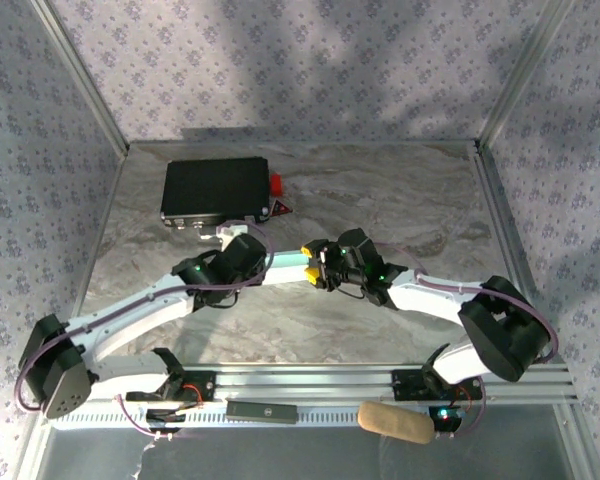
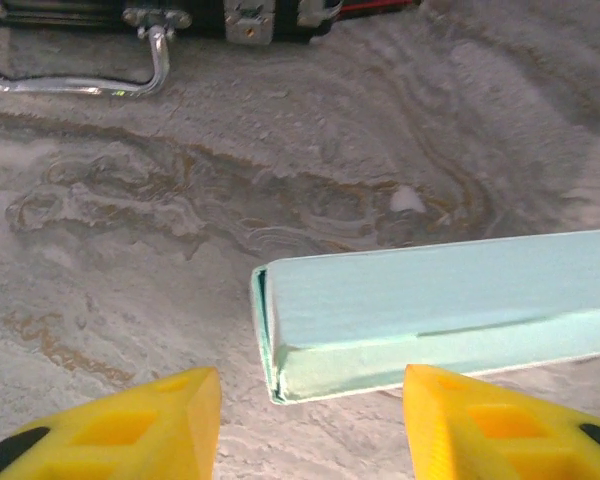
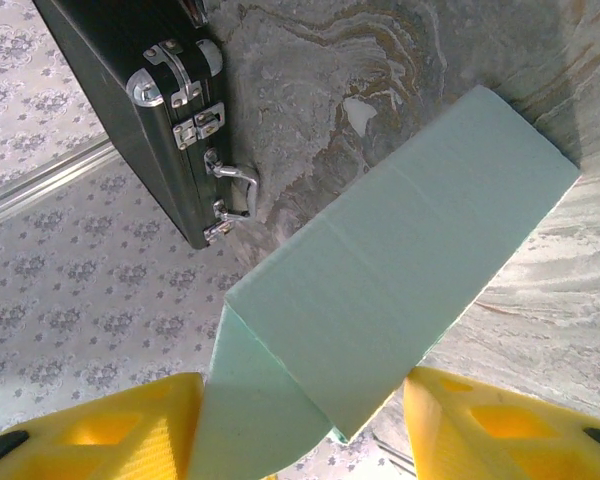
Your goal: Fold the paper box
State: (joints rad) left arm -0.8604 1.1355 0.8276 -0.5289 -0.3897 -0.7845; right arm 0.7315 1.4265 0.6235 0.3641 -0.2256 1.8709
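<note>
Box (image 1: 285, 264) is held above mid-table, long axis across it, between our grippers: right gripper (image 3: 300, 420) clamps one end; left gripper (image 2: 310, 420), jaws apart, faces the other.

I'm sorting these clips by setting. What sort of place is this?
Probably a lab test cell for robots, not a home: a marble-patterned table fenced by aluminium rails and patterned backdrop walls, with two arms bolted to its near edge, working a paper box near a black case.
</note>
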